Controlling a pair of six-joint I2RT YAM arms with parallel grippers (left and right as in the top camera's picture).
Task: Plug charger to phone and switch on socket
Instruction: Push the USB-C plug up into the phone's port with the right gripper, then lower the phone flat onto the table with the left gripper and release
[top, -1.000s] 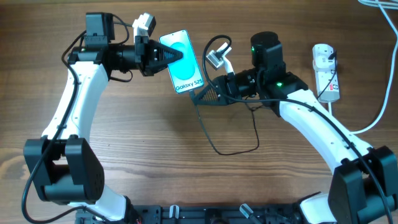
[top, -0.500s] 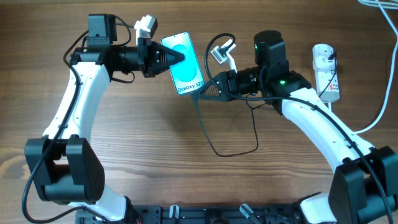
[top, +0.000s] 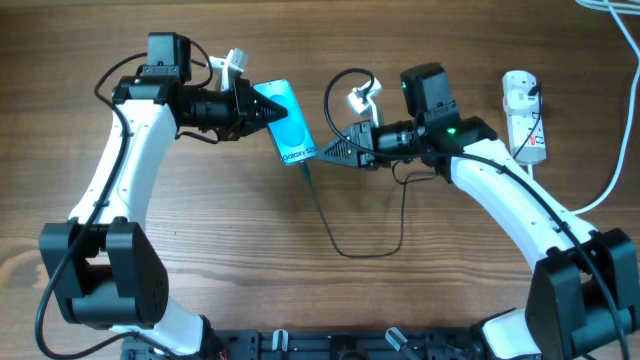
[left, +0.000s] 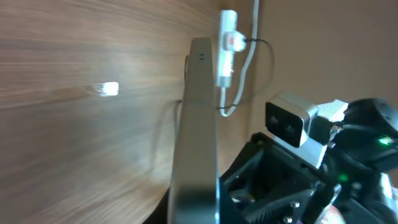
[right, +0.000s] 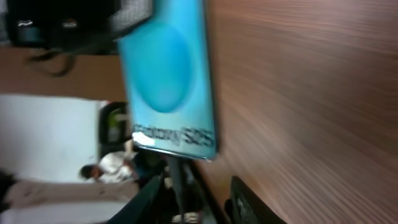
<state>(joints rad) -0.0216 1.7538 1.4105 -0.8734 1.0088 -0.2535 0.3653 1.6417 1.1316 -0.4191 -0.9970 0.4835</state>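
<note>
At table centre, the left gripper (top: 266, 110) pinches the phone (top: 292, 135); its long axis slants port-end toward the nearer right gripper (top: 328, 152), whose jaws are opening

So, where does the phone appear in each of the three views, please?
Overhead: the phone is above centre, slanted, with its screen visible.
Left wrist: the phone stands mid-frame, seen edge-on as a grey slab.
Right wrist: the phone fills the upper left-centre, teal screen toward the camera.
Shared landmark: the wooden table is in all three; the socket shows only in overhead, far right, and in left wrist, at the top.
</note>
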